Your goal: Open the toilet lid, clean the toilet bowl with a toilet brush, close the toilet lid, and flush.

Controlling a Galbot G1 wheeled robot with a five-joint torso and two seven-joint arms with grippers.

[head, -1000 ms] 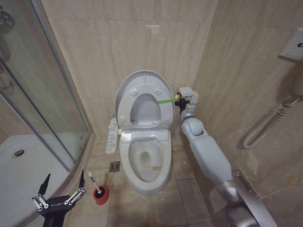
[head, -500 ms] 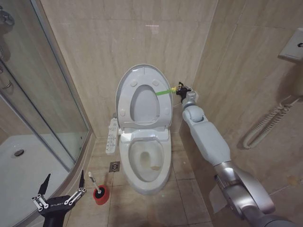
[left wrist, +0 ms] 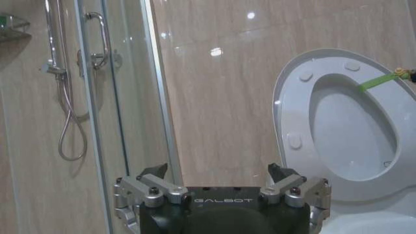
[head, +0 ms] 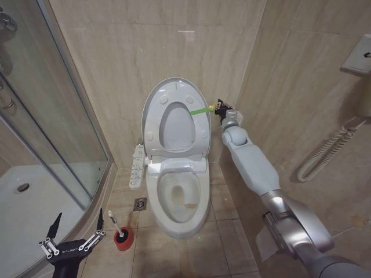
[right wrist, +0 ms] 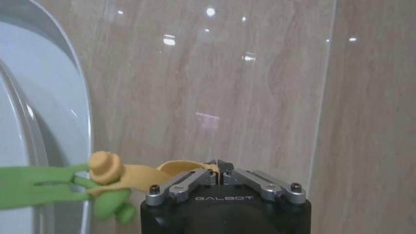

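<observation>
The toilet lid [head: 177, 124] stands upright against the back wall, with the ring seat raised against it. A green-yellow band [head: 200, 110] runs from the lid's right edge to my right gripper [head: 220, 107], which is shut on the band's yellow end [right wrist: 130, 170]. Below, the white toilet bowl [head: 177, 197] lies uncovered, with a brownish stain inside. The toilet brush [head: 114, 223] leans in its red cup [head: 122, 239] on the floor left of the bowl. My left gripper [head: 79, 217] hovers open near the brush, at the shower's edge, holding nothing.
A glass shower enclosure [head: 64, 116] and its white tray [head: 23, 202] fill the left side. A long white button-panel [head: 137, 165] hangs beside the toilet, above a floor drain [head: 140, 204]. A wall unit with a coiled cord [head: 327, 153] is on the right wall.
The lid has swung from a tilt to upright against the wall. My right gripper rose and moved toward the wall with the band. The left arm has not moved.
</observation>
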